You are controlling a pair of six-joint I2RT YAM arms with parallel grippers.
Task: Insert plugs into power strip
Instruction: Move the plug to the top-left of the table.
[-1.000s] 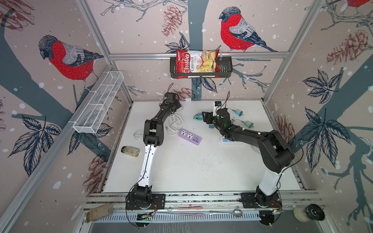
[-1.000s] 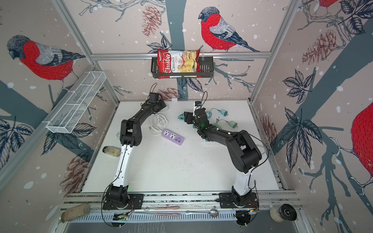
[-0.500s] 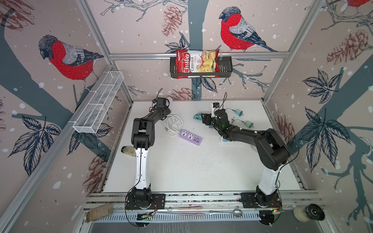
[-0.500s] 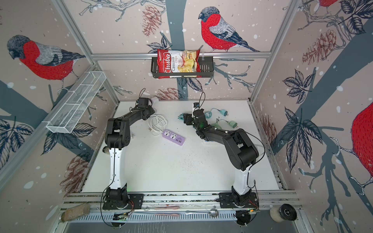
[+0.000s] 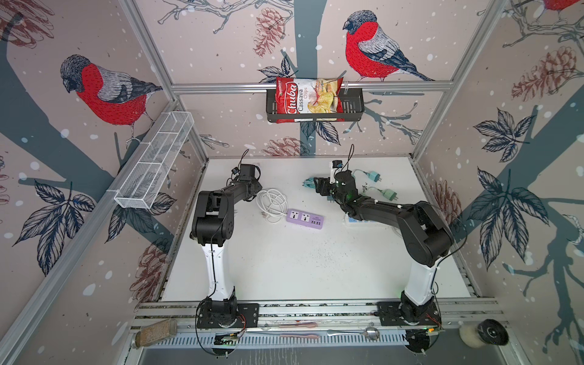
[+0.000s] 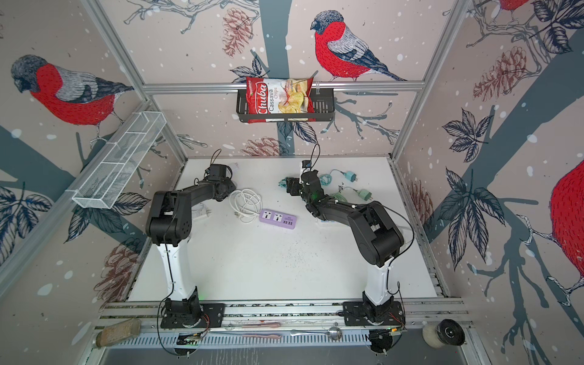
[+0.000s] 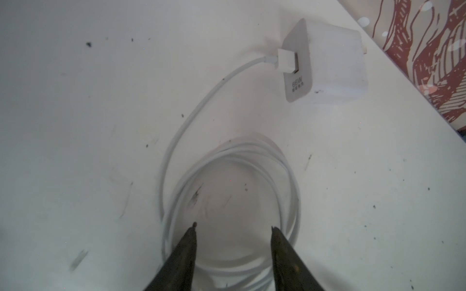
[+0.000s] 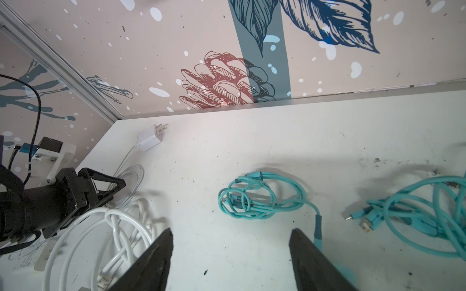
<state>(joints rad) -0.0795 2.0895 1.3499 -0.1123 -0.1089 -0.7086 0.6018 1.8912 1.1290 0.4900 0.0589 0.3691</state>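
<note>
The strip [image 5: 305, 218] lies in the middle of the surface [image 5: 284, 268]. Its cord [image 5: 272, 202] touches it at 10 o'clock. At 11 o'clock, by the back left corner, lies a charger [image 8: 150, 138], its cable coil [image 7: 252, 151] before it. At 12 o'clock lies a cable bundle [image 5: 309, 183]; at 2 o'clock a far plug [image 5: 374, 175] and a near plug [image 5: 391, 194]. At 3 o'clock a second strip [image 5: 349, 221] lies partly under the right arm.

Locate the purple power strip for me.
In both top views the purple power strip lies flat near the middle of the table, with its coiled white cord right beside it toward the left arm.
</note>
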